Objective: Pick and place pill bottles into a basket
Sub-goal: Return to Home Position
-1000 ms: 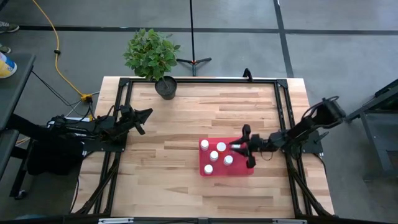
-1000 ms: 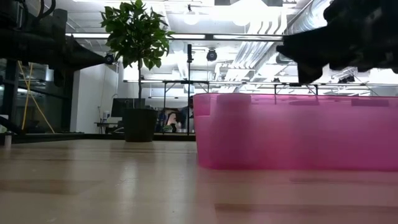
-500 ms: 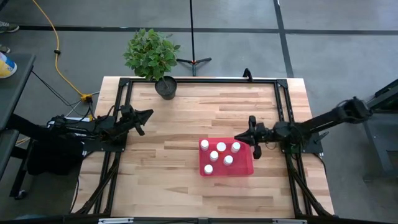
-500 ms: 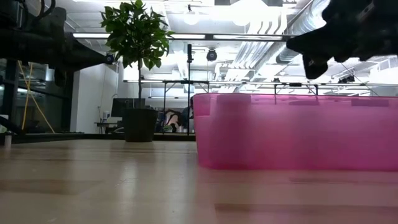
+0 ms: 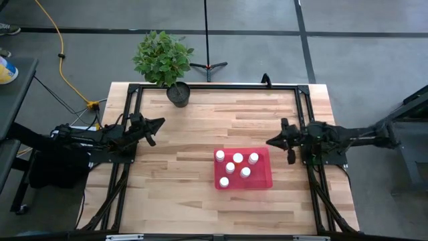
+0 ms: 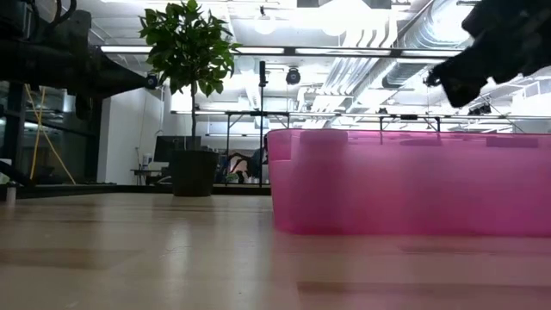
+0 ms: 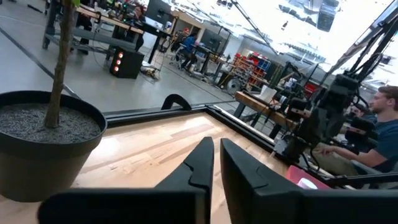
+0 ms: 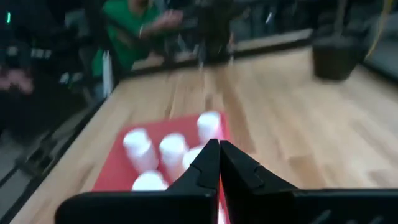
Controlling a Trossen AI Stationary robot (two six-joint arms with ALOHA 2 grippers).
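The red tray (image 5: 261, 179) lies on the table right of centre. Several white pill bottles (image 5: 237, 158) stand upright in it, and they also show in the right wrist view (image 8: 172, 149). My right gripper (image 5: 271, 142) is shut and empty. It hovers just off the tray's far right corner, pointing toward the table's left edge, and shows high at the right of the low view (image 6: 448, 79). My left gripper (image 5: 159, 122) is slightly open and empty and waits at the table's left edge. The tray's wall (image 6: 405, 185) shows at the right of the low view.
A dark plant pot (image 5: 178, 94) with a leafy plant stands at the table's far edge, close ahead of my left gripper (image 7: 43, 143). A black frame (image 5: 214, 87) runs round the table. People sit beyond the table (image 7: 379, 124). Bare wood lies left of the tray and on its near side.
My right gripper has drawn back from over the tray's right part toward the table's right edge and risen. The bottle that stood at its tips stays upright in the tray with the others.
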